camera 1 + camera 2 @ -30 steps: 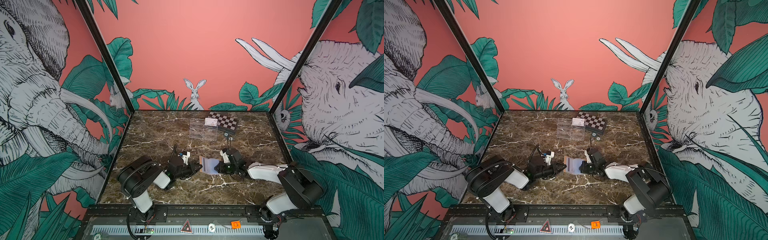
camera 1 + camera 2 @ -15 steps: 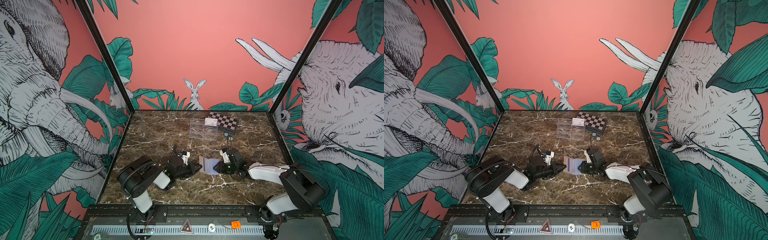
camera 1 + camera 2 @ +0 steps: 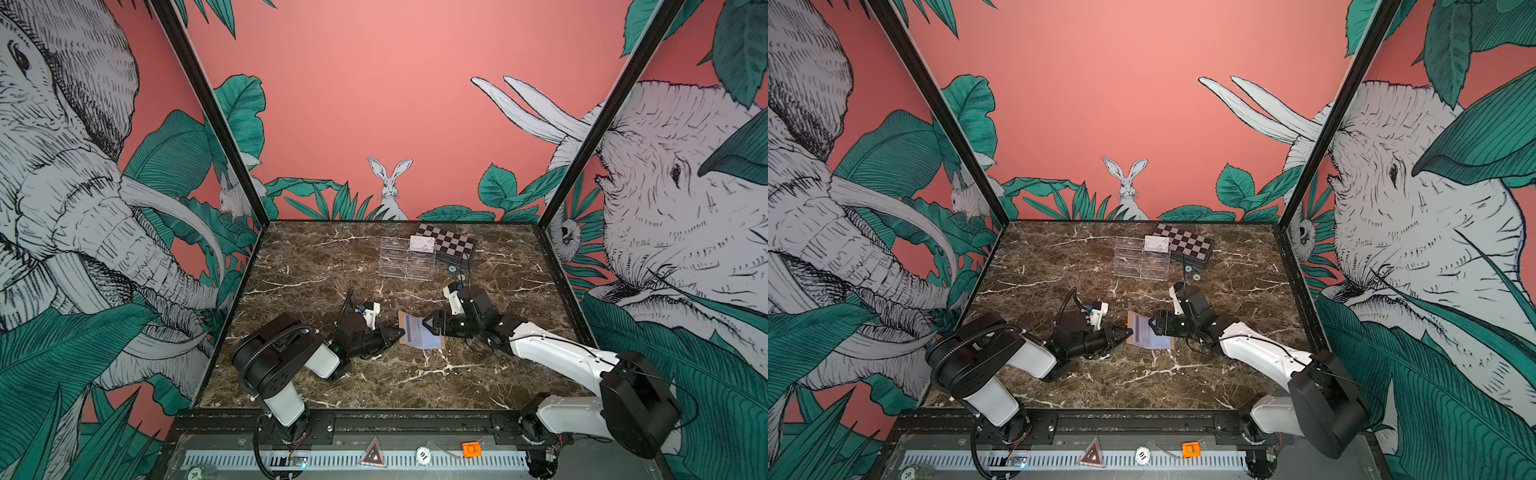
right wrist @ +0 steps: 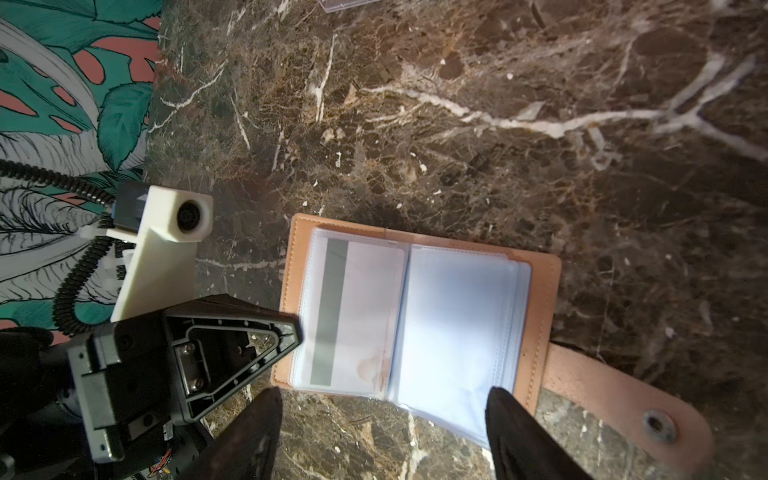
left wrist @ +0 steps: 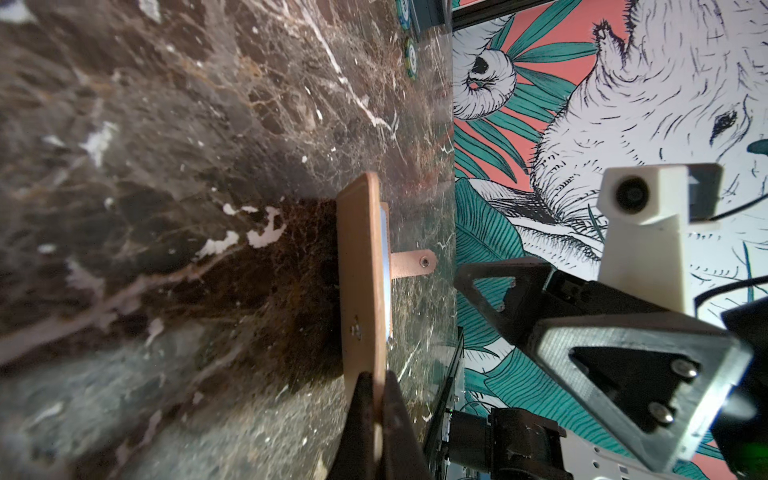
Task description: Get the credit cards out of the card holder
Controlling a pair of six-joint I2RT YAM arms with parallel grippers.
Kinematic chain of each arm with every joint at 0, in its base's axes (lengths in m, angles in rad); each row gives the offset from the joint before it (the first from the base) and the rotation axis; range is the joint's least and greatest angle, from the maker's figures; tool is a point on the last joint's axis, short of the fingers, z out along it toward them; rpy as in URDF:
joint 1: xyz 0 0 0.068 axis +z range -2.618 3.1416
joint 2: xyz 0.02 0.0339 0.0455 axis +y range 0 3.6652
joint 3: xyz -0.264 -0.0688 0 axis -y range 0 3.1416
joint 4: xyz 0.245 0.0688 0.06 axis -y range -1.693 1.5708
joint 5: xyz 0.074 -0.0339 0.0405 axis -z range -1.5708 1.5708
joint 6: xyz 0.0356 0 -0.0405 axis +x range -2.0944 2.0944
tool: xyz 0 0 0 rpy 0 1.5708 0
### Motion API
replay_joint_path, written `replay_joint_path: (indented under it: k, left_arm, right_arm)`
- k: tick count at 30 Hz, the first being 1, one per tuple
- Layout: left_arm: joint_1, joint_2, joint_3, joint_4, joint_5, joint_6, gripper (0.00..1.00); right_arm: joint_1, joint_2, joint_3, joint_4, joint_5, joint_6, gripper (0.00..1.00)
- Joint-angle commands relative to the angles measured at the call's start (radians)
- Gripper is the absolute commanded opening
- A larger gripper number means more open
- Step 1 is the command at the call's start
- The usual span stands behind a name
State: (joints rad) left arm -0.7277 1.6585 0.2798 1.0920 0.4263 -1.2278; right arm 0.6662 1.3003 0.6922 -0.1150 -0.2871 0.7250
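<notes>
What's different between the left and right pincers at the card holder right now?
The left pincer is shut, clamping the tan cover edge of the card holder; the right pincer is open, its jaws spread wide and gripping nothing. In both top views the left pincer reaches in from the card holder's left side, the right pincer from its right. The left sits low at the open card holder, the right higher above it.

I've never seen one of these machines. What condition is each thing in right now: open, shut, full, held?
Card holder: lying open on the table, snap strap undone.
Credit card: tucked inside, dark stripe up.
Left tool: shut on the card holder's edge.
Right tool: open over the card holder, holding nothing.
Clear acrylic tray: one white card at its far right corner.
Checkered box: closed.
</notes>
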Motion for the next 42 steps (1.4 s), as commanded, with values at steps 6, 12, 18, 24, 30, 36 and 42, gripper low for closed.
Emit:
replay_joint_path:
  k: [6,12,18,24,30,36,42]
  left_arm:
    - [-0.006,-0.031,-0.008,0.04,-0.003,0.012,0.0]
    - [-0.008,-0.029,-0.007,0.036,-0.006,0.013,0.0]
    - [-0.011,-0.026,-0.002,0.034,-0.006,0.014,0.0]
    - [-0.015,-0.024,0.001,0.035,-0.006,0.013,0.0]
    - [-0.016,-0.022,-0.001,0.033,-0.008,0.017,0.0]
    - [-0.019,-0.017,-0.001,0.037,-0.01,0.017,0.0]
    - [-0.022,-0.018,-0.001,0.037,-0.013,0.019,0.0]
  right_arm:
    - [0.086,0.108,0.113,-0.155,0.091,-0.013,0.92]
    - [0.127,0.175,0.162,-0.174,0.098,-0.004,0.93]
    - [0.142,0.204,0.18,-0.172,0.102,0.001,0.93]
    - [0.147,0.224,0.19,-0.171,0.101,0.004,0.92]
    - [0.148,0.239,0.196,-0.165,0.095,0.007,0.92]
    - [0.151,0.248,0.199,-0.157,0.089,0.008,0.91]
    - [0.156,0.267,0.202,-0.15,0.078,0.014,0.91]
